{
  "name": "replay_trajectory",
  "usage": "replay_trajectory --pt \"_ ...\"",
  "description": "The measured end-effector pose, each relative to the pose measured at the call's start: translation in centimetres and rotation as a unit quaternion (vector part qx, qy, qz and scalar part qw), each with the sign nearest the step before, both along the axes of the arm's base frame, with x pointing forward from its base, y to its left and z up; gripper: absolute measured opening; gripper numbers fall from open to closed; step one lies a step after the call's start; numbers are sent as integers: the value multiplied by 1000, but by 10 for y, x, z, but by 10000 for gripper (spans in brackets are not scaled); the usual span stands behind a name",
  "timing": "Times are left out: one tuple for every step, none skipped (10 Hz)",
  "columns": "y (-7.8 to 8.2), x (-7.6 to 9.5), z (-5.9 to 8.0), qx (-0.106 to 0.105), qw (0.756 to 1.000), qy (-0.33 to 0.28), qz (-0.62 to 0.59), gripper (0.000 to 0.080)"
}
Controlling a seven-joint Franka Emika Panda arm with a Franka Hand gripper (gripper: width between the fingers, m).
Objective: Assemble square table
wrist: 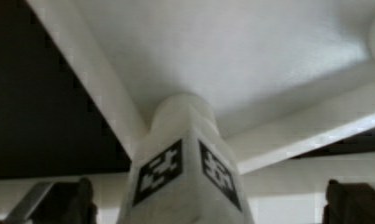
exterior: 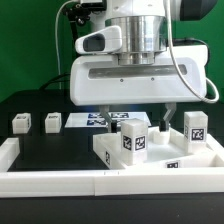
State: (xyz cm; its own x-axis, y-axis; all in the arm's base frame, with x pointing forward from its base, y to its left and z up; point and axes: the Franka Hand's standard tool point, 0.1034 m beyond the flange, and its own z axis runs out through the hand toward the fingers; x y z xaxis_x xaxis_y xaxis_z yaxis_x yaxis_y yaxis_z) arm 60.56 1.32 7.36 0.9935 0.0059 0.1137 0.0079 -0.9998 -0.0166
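The white square tabletop slab (exterior: 175,158) lies at the exterior view's right, against the border rails. One tagged white leg (exterior: 134,140) stands upright on it. My gripper (exterior: 140,118) hangs right over this leg, open, with a finger on each side and not touching it. In the wrist view the leg (wrist: 180,165) rises between the two dark fingers (wrist: 63,202), with gaps on both sides, and the slab (wrist: 219,50) lies beyond it. Another leg (exterior: 195,125) stands at the slab's far right. Two more legs (exterior: 20,123) (exterior: 52,122) lie on the black table at the left.
The marker board (exterior: 92,119) lies flat behind the slab, partly hidden by my gripper. A white border rail (exterior: 90,186) runs along the front and another rail (exterior: 8,150) along the left. Black table surface (exterior: 55,148) lies between the left legs and the slab.
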Motion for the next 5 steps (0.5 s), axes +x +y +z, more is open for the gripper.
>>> replay_trajectory --pt "-1 0 0 -3 1000 0 23 649" --pt "-2 0 0 -11 998 0 62 649" --pt "-2 0 0 -16 996 0 90 649" --pt "-4 -1 -1 -24 991 1 128 649" --pt "-5 0 -1 -32 987 2 156 649"
